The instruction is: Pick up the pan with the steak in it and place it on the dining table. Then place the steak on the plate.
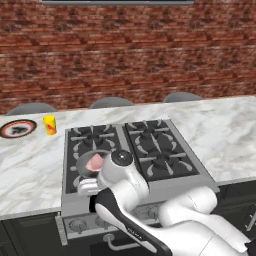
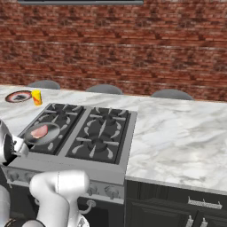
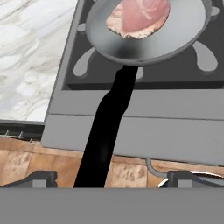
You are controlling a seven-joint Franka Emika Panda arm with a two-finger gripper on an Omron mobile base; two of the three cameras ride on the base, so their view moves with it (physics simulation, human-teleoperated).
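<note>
The grey pan (image 1: 83, 165) (image 2: 49, 131) (image 3: 175, 39) rests on the stove's front left burner, with the pink steak (image 1: 94, 161) (image 2: 39, 131) (image 3: 139, 17) lying in it. Its long black handle (image 3: 107, 131) points toward me and passes between my fingertips. My gripper (image 3: 114, 179) is open, one fingertip wide on each side of the handle's end and neither touching it. The red-rimmed plate (image 1: 18, 128) (image 2: 18, 96) sits on the marble dining table (image 1: 225, 130) (image 2: 177, 133), far left of the stove.
A black four-burner stove (image 1: 150, 150) (image 2: 102, 133) is set into the marble top. A small yellow cup (image 1: 49, 125) (image 2: 37, 97) stands beside the plate. Grey chair backs (image 1: 111, 103) line the far side, with a brick wall behind them.
</note>
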